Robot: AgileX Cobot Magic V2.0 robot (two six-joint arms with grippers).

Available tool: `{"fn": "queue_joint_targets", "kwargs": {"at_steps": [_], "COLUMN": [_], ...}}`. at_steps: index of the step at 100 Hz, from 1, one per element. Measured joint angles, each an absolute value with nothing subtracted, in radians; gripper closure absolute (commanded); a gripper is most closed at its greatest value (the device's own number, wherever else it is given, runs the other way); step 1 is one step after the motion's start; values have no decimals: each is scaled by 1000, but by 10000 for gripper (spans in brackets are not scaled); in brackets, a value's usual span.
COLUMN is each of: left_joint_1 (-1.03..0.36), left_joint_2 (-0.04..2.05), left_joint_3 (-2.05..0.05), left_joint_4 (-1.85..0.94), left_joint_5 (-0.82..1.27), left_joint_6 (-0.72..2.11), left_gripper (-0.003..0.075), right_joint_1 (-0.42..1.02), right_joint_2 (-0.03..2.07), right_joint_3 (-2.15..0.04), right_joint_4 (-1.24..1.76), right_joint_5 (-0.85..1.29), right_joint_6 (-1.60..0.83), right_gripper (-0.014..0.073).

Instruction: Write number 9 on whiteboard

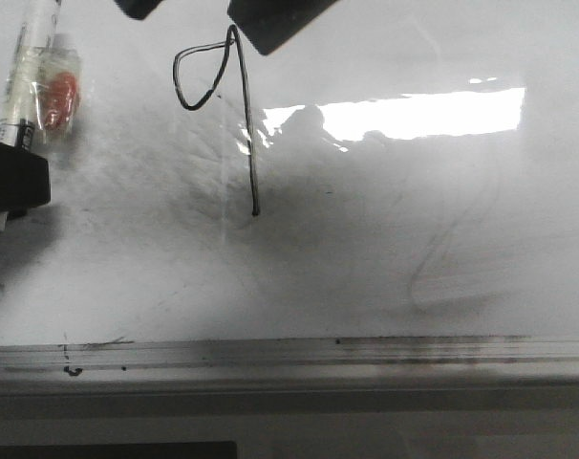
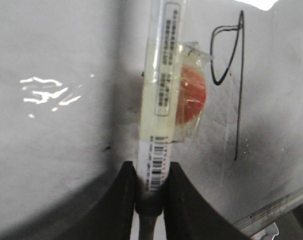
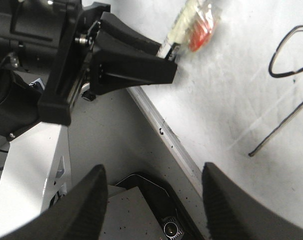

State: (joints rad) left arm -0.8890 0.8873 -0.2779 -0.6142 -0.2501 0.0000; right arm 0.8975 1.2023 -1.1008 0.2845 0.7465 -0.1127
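Observation:
The number 9 (image 1: pixel 248 143) is a thin black line on the whiteboard (image 1: pixel 414 220), with a narrow loop and a long straight tail. It also shows in the left wrist view (image 2: pixel 239 85) and the right wrist view (image 3: pixel 279 128). My left gripper (image 2: pixel 151 172) is shut on a white marker (image 2: pixel 161 75) that has an orange-red piece taped to it. In the front view the left gripper (image 1: pixel 8 177) and the marker (image 1: pixel 27 76) are at the far left, apart from the 9. My right gripper (image 3: pixel 154 200) is open and empty; it shows at the top of the front view (image 1: pixel 208 11), above the loop.
A grey metal rail (image 1: pixel 289 354) runs along the whiteboard's near edge. Faint grey erased smears (image 1: pixel 452 268) and bright glare (image 1: pixel 423 115) lie to the right of the 9. The right wrist view shows the left gripper's black body (image 3: pixel 131 60) and a dark box (image 3: pixel 156 200) beyond the rail.

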Motion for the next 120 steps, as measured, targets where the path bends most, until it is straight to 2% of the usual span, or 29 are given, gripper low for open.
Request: {"fn": "queue_joint_targets", "kwargs": {"at_steps": [54, 62, 74, 82, 113, 120], "left_joint_1": [-889, -889, -889, -891, -898, -898], "left_joint_2": [946, 946, 946, 947, 947, 942], "left_joint_3": [-288, -288, -288, -292, -299, -299], "left_joint_4": [-707, -707, -707, -705, -695, -695], "left_joint_5": [-254, -254, -256, -254, -250, -250], "left_joint_6": [-5, -5, -7, -9, -12, -13], "left_gripper": [728, 645, 454, 379, 362, 363], "right_joint_1": [897, 897, 897, 897, 897, 897], "right_joint_2": [1203, 1203, 1203, 1203, 1203, 1203], "right_joint_3": [-1101, -1101, -1101, -1101, -1101, -1101], "right_joint_4": [284, 284, 284, 284, 284, 284], "right_joint_5": [754, 754, 754, 754, 754, 754], "right_joint_6": [-111, -111, -111, -111, -111, -111], "right_gripper": [230, 230, 230, 230, 231, 279]}}
